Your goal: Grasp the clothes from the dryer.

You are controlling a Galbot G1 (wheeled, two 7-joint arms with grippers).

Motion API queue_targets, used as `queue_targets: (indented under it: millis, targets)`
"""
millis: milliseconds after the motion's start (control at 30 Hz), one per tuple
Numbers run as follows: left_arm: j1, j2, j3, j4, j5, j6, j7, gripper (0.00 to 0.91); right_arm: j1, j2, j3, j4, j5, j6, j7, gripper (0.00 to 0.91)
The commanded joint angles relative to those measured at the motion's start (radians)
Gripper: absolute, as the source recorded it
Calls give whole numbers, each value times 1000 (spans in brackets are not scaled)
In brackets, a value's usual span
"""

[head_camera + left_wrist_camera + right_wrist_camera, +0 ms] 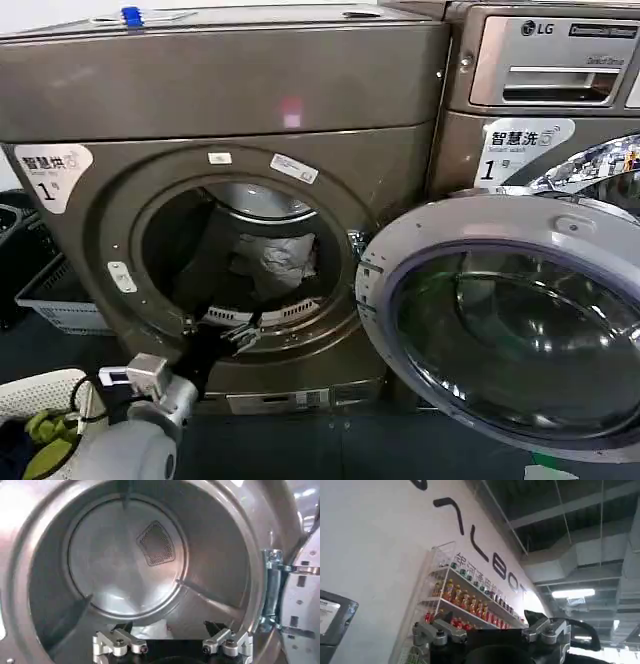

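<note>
Approach phase of the grasp, shown at the dryer (240, 90), the bronze-grey machine marked "1" with its door (510, 320) swung fully open to the right of the porthole (235, 255).

Left gripper (222, 338) poised at the lower lip of the porthole, just inside the opening, fingers (117, 641) spread wide and holding nothing. Seen from the left wrist as two open jaws framing the drum (125, 560), with the perforated vent patch (156, 543) on the drum's back wall.

Clothes (282, 255), a pale wrinkled fabric piece, lying on the drum floor toward the rear, beyond and slightly right of the gripper; a white sliver of it (152, 629) visible between the spread fingers. Not yet touched.

Right gripper (490, 630) raised well away from the dryer and aimed at a wall with a stocked shelf (465, 602); fingers spread, idle.

Judged next move: deeper reach into the drum, wrist lowered until the open jaws straddle a raised fold of the fabric, then closure. Likely difficulty: soft, shapeless cloth on a curved floor, hence a risk of pinching too thin a layer or scraping the drum.
</note>
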Motion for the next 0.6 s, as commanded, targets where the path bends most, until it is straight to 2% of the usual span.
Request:
queue_targets:
  millis: [33,600]
  targets:
    - [1,1,1,-3,-1,2,2,907,0,0,0,0,1,0,-1,907]
    - [2,-3,-1,0,-1,0,2,907,8,1,-6,-2,-1,3,-2,907]
